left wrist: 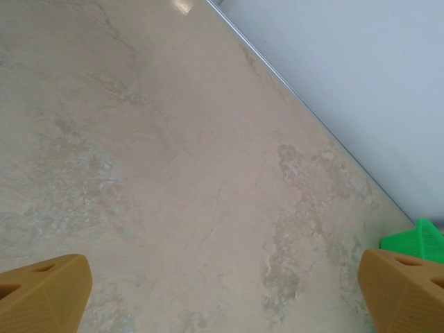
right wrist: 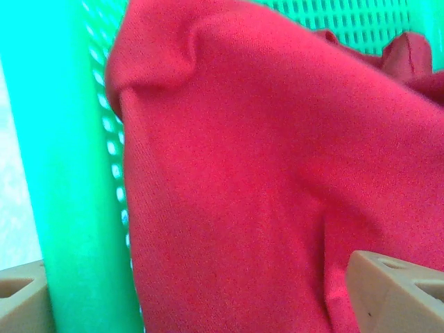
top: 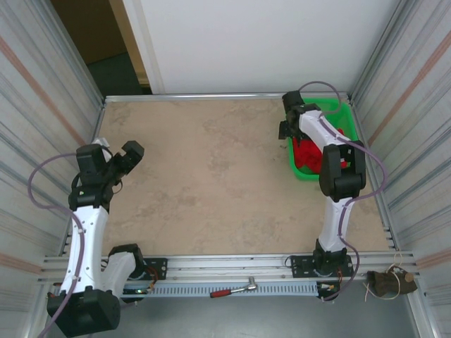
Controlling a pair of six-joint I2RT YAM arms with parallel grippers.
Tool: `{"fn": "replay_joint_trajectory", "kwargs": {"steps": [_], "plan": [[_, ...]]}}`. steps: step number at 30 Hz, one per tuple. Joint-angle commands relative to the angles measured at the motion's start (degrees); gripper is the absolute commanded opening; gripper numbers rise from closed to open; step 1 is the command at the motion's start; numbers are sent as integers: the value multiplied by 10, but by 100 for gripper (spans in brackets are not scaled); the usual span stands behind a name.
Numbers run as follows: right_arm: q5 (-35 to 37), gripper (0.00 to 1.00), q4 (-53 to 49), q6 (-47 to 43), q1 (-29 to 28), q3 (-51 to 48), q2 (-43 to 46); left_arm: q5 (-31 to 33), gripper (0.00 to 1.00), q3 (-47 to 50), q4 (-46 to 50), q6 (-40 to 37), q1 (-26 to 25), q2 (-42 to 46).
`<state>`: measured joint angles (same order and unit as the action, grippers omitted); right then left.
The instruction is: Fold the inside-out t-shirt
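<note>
The right gripper point(right wrist: 208, 298), spread wide over the t-shirt point(right wrist: 263, 173), may pinch the green basket point(right wrist: 69, 173) wall too (one finger seems outside it) and drag it along.

Left end effector point(left wrist: 222, 295) spread wide over beige table point(left wrist: 173, 173); green basket point(left wrist: 418, 243) corner at right edge.

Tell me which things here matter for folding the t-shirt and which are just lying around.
For the job: red t-shirt, bunched in the green basket; right end effector, open over it; left end effector, open above the table.
Lying about: red-handled ratchet on the near rail; brownish bundle, unclear.
</note>
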<state>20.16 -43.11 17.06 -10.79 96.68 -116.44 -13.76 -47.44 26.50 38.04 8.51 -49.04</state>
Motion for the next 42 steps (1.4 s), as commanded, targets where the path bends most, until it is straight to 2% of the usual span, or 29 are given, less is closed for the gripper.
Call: {"fn": "replay_joint_trajectory", "kwargs": {"steps": [1,6,8,12,16,20,25,28,36,42], "plan": [[-31,91,-25,-13,12,34,12,-15,99,-12,-14,7,-6,-8],[-130,92,-31,55,5,-26,123,-16,99,-13,-17,9,-27,-11],[-175,91,-21,89,-6,-87,189,-16,99,-14,-16,7,-39,-10],[-219,91,-16,157,-45,-213,322,-19,99,-16,-8,-1,-51,-4],[-219,92,-1,249,-112,-347,438,-20,99,-8,-10,5,-63,1],[-203,93,28,323,-168,-445,487,-10,99,-3,-12,8,-82,-2],[-180,94,76,327,-155,-471,453,-3,99,3,-17,10,-97,-9],[-154,94,92,310,-120,-449,413,0,99,10,-18,13,-104,-6],[-161,94,131,269,-11,-401,337,11,99,24,-11,13,-105,18],[-165,94,149,250,35,-363,275,2,99,26,-11,16,-105,17]]}}
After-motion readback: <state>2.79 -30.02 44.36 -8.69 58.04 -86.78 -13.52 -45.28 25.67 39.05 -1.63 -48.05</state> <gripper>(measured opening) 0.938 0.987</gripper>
